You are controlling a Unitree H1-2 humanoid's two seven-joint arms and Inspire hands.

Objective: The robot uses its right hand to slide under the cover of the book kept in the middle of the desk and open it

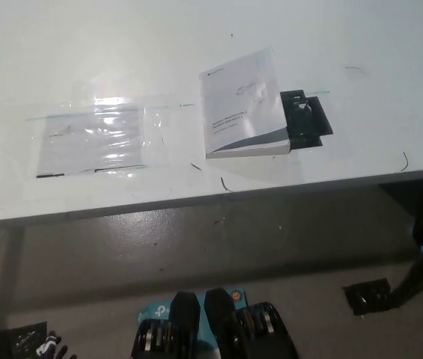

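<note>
Item 1 – book (242, 105): closed, lying flat on the white desk (121, 45), cover up, white w/ grey band at its near edge and small dark print. Sits far to the left of the right robot hand (368, 295), well apart from it; not touched by either hand.

Item 2 – black flat piece (305, 120): on desk, touching the book's right edge, well to the left of the right robot hand. Can't tell what it is.

Item 3 – clear plastic sheet (95, 138): flat on desk, glare on it, far to the left of the right robot hand, apart from the book.

Item 4 – right robot hand: not clearly in the head view, at desk height, probably just off the right edge of the view. Wide open – can't tell if holding anything.

Item 5 – left robot hand (43, 345): only a bit shows at the bottom-left corner, at rest, well short of the desk. Open.

Misc.: a few thin dark marks on desk near the front edge.
</note>
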